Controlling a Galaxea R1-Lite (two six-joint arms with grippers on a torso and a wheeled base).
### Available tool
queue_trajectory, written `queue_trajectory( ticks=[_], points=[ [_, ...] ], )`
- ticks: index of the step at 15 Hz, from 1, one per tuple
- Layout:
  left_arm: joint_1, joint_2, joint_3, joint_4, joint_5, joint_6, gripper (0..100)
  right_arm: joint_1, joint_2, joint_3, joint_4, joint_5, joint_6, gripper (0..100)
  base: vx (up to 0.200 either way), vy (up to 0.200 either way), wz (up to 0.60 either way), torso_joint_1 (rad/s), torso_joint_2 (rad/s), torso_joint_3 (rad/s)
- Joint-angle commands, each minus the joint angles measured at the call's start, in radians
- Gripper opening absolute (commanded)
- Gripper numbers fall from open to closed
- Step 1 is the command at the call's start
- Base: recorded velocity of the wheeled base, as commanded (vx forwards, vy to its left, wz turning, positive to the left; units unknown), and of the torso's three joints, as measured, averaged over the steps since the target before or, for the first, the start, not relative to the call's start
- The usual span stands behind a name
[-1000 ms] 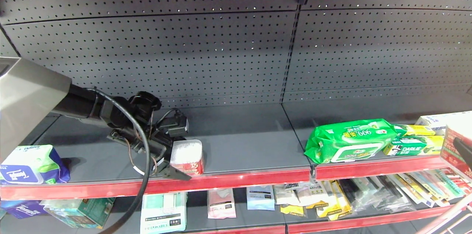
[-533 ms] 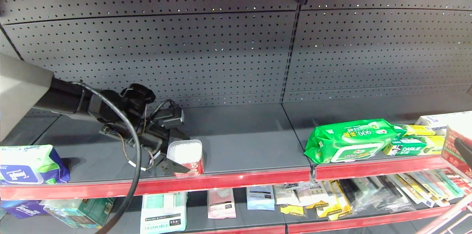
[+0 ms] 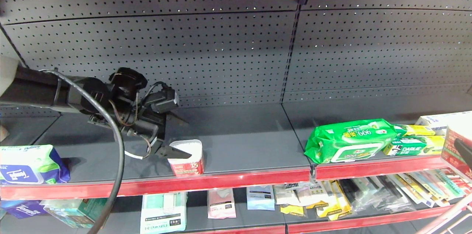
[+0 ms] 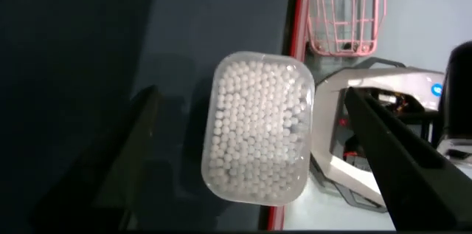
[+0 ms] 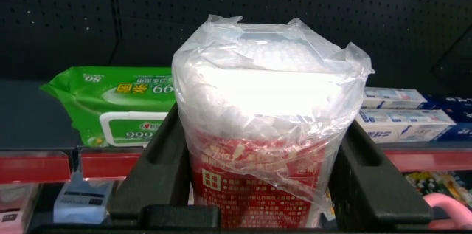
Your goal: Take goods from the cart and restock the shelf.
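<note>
Cotton-swab tub [image 3: 186,158] (red label) shelved, left jaws wide, right jaws gripping wrapped tub [image 5: 269,116]

Head view. The left edge cuts off the left arm [image 3: 40,92] and the tissue pack [image 3: 29,164]. One finger [image 3: 177,152] of the left gripper [image 3: 188,139] crosses the cotton swab box [image 3: 188,162] and hides part of its top. A red pack [image 3: 454,140] is cut by the right edge and cannot be identified. The bottom edge truncates the lower-shelf packets [image 3: 164,213].

Left wrist view. The box's sides are hidden beneath its top. The pink cart basket [image 4: 345,9] is cut by the frame edge.

Right wrist view. The fingers [image 5: 158,164] of the right gripper [image 5: 265,171] hide the base of the wrapped swab tub [image 5: 269,108], which screens part of the wet wipes pack [image 5: 110,108] and the toothpaste boxes [image 5: 413,116].
</note>
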Motion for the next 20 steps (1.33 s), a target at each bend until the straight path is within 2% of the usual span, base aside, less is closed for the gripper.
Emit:
queue_trajectory(
  ticks=[1, 2, 3, 4, 5, 6, 7, 8, 9, 10, 11, 13, 14, 16, 18, 19, 20],
  points=[
    [0.002, -0.018, -0.017, -0.096, 0.001, -0.078, 100, 0.0, 0.002, -0.001, 0.0, 0.0, 0.0, 0, 0.0, 0.0, 0.0, 0.0, 0.0, 0.0],
    [0.002, -0.02, -0.008, -0.228, 0.004, -0.188, 100, 0.002, 0.008, -0.005, 0.0, 0.002, 0.0, 0, 0.0, 0.0, 0.0, 0.0, 0.0, 0.0],
    [-0.001, -0.02, 0.003, -0.332, 0.016, -0.28, 100, 0.002, 0.011, -0.01, 0.0, 0.002, 0.0, 0, 0.0, 0.0, 0.0, 0.0, 0.0, 0.0],
    [-0.007, -0.021, 0.036, -0.442, 0.059, -0.354, 100, 0.003, 0.019, -0.013, 0.0, 0.003, 0.0, 0, 0.0, 0.0, 0.0, 0.0, 0.0, 0.0],
    [-0.009, -0.025, 0.079, -0.542, 0.126, -0.409, 100, 0.003, 0.023, -0.018, 0.0, 0.003, 0.0, 0, 0.0, 0.0, 0.0, 0.0, 0.0, 0.0],
    [-0.013, -0.026, 0.128, -0.648, 0.188, -0.478, 100, 0.005, 0.025, -0.021, 0.0, 0.003, 0.0, 0, 0.0, 0.0, 0.0, 0.0, 0.0, 0.0],
    [-0.026, -0.028, 0.179, -0.774, 0.294, -0.563, 100, 0.005, 0.026, -0.021, 0.0, 0.003, 0.0, 0, 0.0, 0.0, 0.0, 0.0, 0.0, 0.0],
    [-0.038, -0.028, 0.207, -0.858, 0.406, -0.638, 100, 0.005, 0.028, -0.019, 0.0, 0.005, 0.001, 0, 0.0, 0.0, 0.0, 0.0, 0.0, 0.0],
    [-0.053, -0.028, 0.219, -0.965, 0.603, -0.77, 100, 0.005, 0.029, -0.016, 0.001, 0.002, 0.0, 0, 0.0, 0.0, 0.0, 0.0, 0.0, 0.0],
    [-0.056, -0.028, 0.222, -0.993, 0.672, -0.825, 100, 0.002, 0.031, -0.018, 0.001, 0.002, -0.002, 0, 0.0, 0.0, 0.0, 0.0, 0.0, 0.0],
    [-0.05, -0.072, 0.27, -1.016, 0.768, -0.926, 100, 0.002, 0.049, -0.024, 0.001, 0.002, -0.002, 0, 0.0, 0.0, 0.0, 0.0, 0.0, 0.0],
    [-0.035, -0.215, 0.426, -1.015, 0.772, -0.987, 100, 0.003, 0.085, -0.045, 0.003, 0.005, -0.002, 0, 0.0, 0.0, 0.0, 0.0, 0.0, 0.0],
    [-0.032, -0.299, 0.514, -1.015, 0.771, -1.006, 100, 0.003, 0.105, -0.053, 0.003, 0.008, -0.002, 0, 0.0, 0.0, 0.0, 0.0, 0.0, 0.0],
    [-0.021, -0.482, 0.704, -1.011, 0.742, -1.017, 100, 0.003, 0.155, -0.067, 0.003, 0.014, -0.002, 0, 0.0, 0.0, 0.0, 0.0, 0.0, 0.0],
    [0.022, -0.68, 0.853, -0.972, 0.665, -1.018, 100, 0.003, 0.214, -0.096, 0.003, 0.014, -0.002, 0, 0.0, 0.0, 0.0, 0.0, 0.0, 0.0],
    [0.04, -0.755, 0.879, -0.93, 0.631, -1.018, 100, 0.003, 0.235, -0.111, 0.003, 0.013, -0.002, 0, 0.0, 0.0, 0.0, 0.0, 0.0, 0.0],
    [0.071, -0.885, 0.888, -0.812, 0.57, -1.018, 100, 0.006, 0.267, -0.15, 0.003, 0.013, -0.003, 0, 0.0, 0.0, 0.0, 0.0, 0.0, 0.0]
  ],
)
